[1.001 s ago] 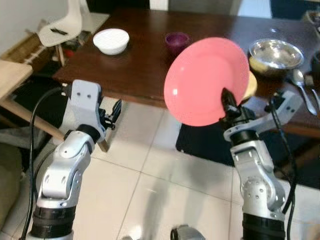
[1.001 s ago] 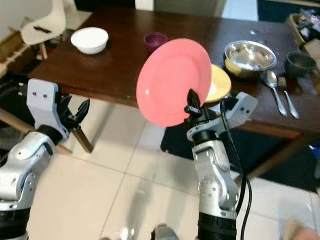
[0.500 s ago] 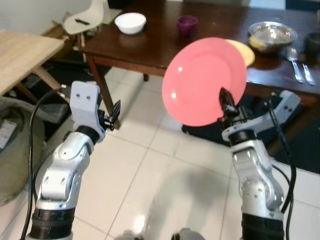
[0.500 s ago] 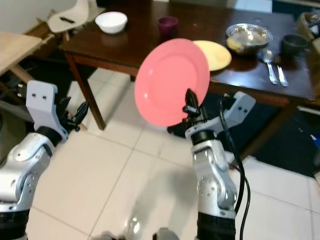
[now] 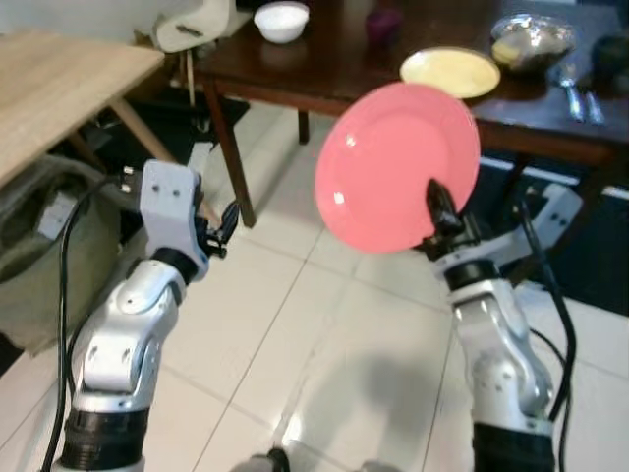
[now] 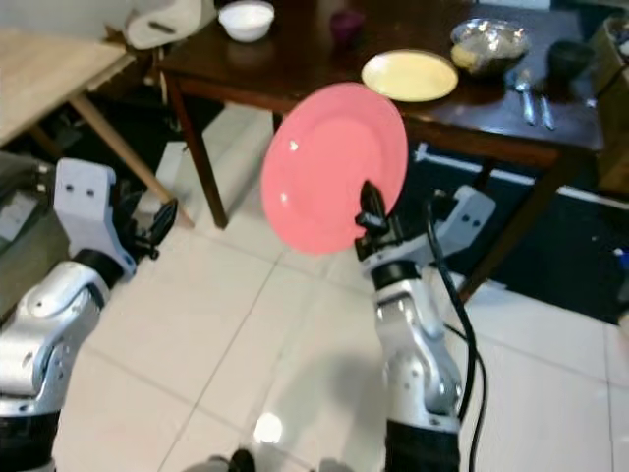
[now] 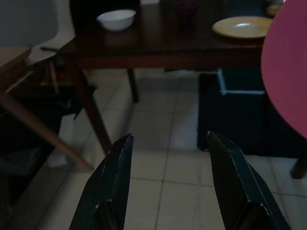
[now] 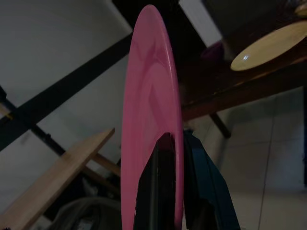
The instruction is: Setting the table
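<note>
A pink plate (image 5: 398, 167) stands almost upright in front of me, over the tiled floor and short of the dark wooden table (image 5: 324, 74). My right gripper (image 5: 435, 202) is shut on its lower rim; the right wrist view has the plate (image 8: 151, 124) edge-on between the two black fingers. My left gripper (image 5: 226, 224) is held up at the left, open, with nothing between its fingers (image 7: 112, 182). On the table lie a yellow plate (image 5: 451, 71), a white bowl (image 5: 281, 20), a purple cup (image 5: 384, 20), a steel bowl (image 5: 532, 35) and cutlery (image 5: 575, 84).
A light wooden table (image 5: 59, 93) slants in at the left, with a white chair (image 5: 197, 25) behind it. A dark mat (image 6: 550, 231) lies under the dark table at the right. White floor tiles (image 5: 295, 334) spread between me and the table.
The whole scene has slid up and away in the eye views: the camera has backed off from the table. The plate stays gripped in my right gripper; the left stays open.
</note>
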`<state>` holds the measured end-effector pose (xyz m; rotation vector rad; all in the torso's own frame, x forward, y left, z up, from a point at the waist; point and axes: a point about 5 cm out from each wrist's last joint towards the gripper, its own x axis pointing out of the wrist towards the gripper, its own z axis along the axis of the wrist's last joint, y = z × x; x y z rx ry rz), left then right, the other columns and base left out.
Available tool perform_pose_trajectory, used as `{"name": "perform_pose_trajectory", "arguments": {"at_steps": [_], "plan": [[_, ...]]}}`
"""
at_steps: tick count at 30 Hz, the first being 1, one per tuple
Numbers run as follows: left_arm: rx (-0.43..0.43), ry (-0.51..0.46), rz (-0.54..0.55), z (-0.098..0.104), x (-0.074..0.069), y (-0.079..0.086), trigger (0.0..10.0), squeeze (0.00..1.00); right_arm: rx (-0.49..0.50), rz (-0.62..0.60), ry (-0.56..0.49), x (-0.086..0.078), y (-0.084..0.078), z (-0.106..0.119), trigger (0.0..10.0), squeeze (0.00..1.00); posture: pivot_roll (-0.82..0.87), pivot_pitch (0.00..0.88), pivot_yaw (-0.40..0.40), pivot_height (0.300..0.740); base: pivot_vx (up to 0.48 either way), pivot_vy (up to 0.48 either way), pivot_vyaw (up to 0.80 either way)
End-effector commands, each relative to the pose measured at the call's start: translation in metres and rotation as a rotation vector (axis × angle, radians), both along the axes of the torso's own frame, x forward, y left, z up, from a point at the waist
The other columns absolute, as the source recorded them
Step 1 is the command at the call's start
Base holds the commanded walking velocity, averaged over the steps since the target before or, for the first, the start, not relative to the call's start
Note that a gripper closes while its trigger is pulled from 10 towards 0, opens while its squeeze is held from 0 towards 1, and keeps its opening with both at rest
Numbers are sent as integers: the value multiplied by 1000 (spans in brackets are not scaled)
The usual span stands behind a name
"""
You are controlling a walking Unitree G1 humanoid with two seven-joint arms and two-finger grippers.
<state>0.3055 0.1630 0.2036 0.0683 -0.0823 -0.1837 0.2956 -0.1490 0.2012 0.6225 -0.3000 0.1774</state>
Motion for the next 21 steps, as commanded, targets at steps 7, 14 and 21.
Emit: {"name": "perform_pose_trajectory", "arguments": {"at_steps": [7,14,21], "plan": [[9,18,35,-3,2,6,10000,0,-2,8,-10,0,3,2,10000,0,-86,43,103,740,0,0,0],[5,18,78,-8,1,10,10000,0,-94,12,-27,0,3,5,10000,0,-91,44,86,740,0,0,0],[-22,14,138,-14,-5,14,10000,0,-117,31,-18,1,-3,7,10000,0,-92,51,21,740,0,0,0]]}}
